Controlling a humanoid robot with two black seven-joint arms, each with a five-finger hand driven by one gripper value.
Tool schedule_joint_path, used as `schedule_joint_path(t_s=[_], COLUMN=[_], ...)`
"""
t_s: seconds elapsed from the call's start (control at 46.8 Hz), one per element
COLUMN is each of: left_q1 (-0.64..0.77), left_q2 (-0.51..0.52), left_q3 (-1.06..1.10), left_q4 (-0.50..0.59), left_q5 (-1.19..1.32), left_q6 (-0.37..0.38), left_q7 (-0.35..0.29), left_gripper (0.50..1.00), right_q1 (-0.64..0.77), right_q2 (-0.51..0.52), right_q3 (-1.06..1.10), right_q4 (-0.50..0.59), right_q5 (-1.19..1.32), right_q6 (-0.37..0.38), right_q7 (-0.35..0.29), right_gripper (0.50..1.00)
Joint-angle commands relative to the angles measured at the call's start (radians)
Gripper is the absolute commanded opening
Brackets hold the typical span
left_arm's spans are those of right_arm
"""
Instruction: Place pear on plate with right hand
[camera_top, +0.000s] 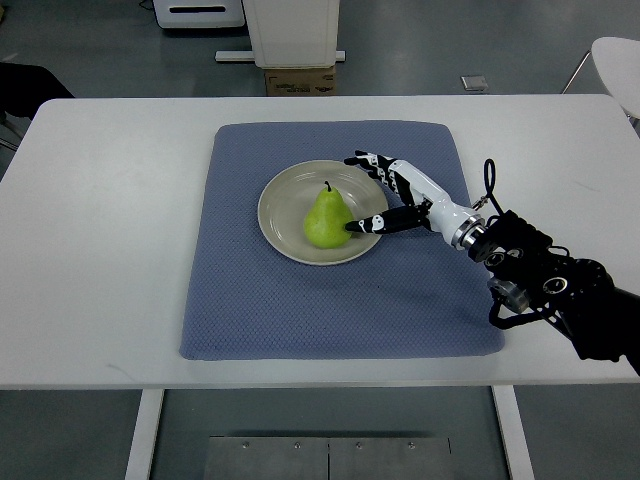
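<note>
A green pear (325, 220) stands upright, stem up, in the middle of a beige plate (280, 190). The plate lies on a blue-grey mat (300, 300). My right hand (354, 195) reaches in from the lower right, just right of the pear and over the plate's right rim. Its fingers (368, 161) are spread and stretched out away from the pear. The thumb tip (358, 227) is at the pear's lower right side, touching or almost touching it. The hand is open and holds nothing. No left arm shows.
The mat lies on a white table (90, 200). My dark right forearm (560, 285) crosses the mat's right edge. Beyond the table's far edge are a white cabinet base (290, 40), a cardboard box (300, 80) and part of a white chair (615, 55).
</note>
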Motion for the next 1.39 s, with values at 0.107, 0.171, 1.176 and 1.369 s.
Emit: schedule_joint_path(t_s=[0.107, 0.171, 1.176, 1.369], left_q1=[0.000, 0.000, 0.000, 0.000], left_q2=[0.000, 0.000, 0.000, 0.000], left_q3=[0.000, 0.001, 0.000, 0.000], left_q4=[0.000, 0.000, 0.000, 0.000], left_q5=[0.000, 0.000, 0.000, 0.000], left_q6=[0.000, 0.000, 0.000, 0.000], left_q7=[0.000, 0.000, 0.000, 0.000], left_gripper=[1.000, 1.000, 1.000, 1.000], right_q1=[0.000, 0.000, -0.108, -0.138], right_q2=[-0.043, -0.054, -0.043, -0.035], right_q3=[0.002, 0.002, 0.498, 0.616], right_q4=[-0.009, -0.012, -0.095, -0.092], right_q5=[0.016, 0.039, 0.142, 0.142], right_q6=[0.000, 0.000, -0.021, -0.020], right_q7=[0.000, 0.000, -0.106, -0.105], right_gripper=[0.995, 0.995, 1.000, 1.000])
